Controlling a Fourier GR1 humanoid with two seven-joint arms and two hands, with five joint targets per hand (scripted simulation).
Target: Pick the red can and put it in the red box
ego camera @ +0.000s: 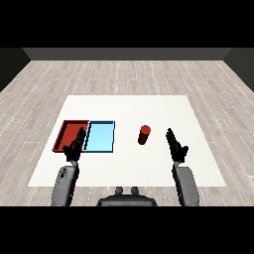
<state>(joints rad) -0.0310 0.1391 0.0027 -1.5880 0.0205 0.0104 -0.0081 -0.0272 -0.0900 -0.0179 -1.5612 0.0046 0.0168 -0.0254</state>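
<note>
A red can (144,135) stands upright on the white table, right of the two trays. The red tray (71,134) lies at the left with the light blue tray (100,136) beside it on its right. My right hand (175,146) is open with straight fingers, a short way right of the can and not touching it. Over the near edge of the red tray, my left hand (74,147) is also open and holds nothing.
The white table (149,109) sits on a grey wood-plank floor. Both grey forearms come in from the lower corners.
</note>
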